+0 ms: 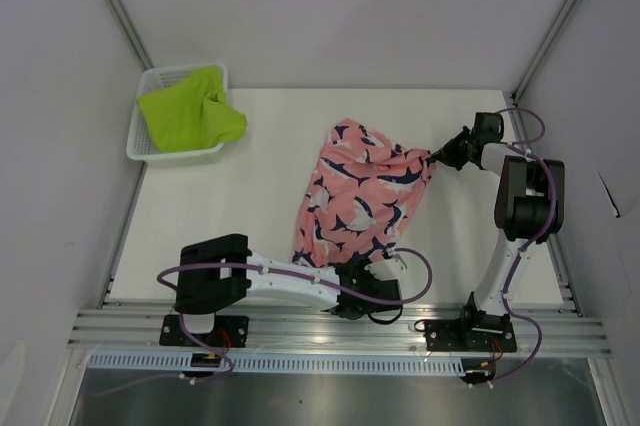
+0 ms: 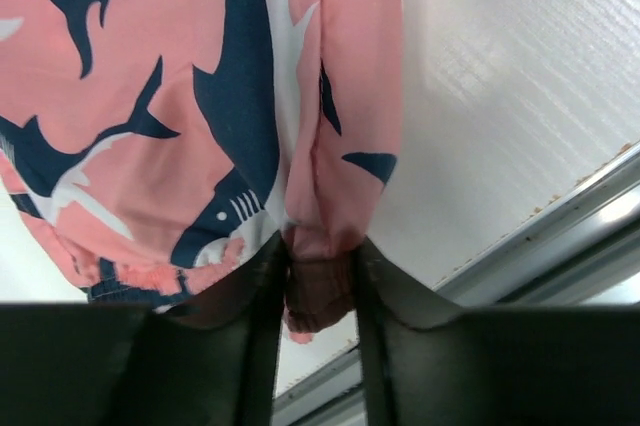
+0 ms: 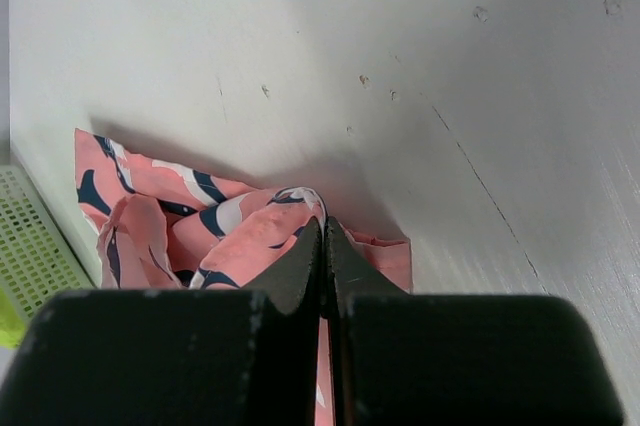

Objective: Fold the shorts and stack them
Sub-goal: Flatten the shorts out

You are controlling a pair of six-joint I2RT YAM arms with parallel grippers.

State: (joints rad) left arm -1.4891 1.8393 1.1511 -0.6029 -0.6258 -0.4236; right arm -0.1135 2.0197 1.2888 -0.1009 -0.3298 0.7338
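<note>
The coral-pink shorts (image 1: 365, 196) lie rumpled on the middle of the table (image 1: 220, 216), strung between two arms. At the near corner the left gripper (image 2: 320, 281) pinches a small bunched wad of hem between its fingers. At the far right corner the right gripper (image 3: 323, 236) is clamped together on a thin fold of the same cloth.

The near hold looks the weaker one. Only a knot of hem sits between the fingers, and a firm pull from the other arm could drag it free and drop that corner. That corner also hangs close to the metal rail (image 2: 560, 236) at the table's near edge, where loose cloth could snag. Creases across the middle may set a crooked fold.

The lime-green shorts (image 1: 190, 111) wait heaped in the white basket (image 1: 170, 156) at the far left, well apart.
</note>
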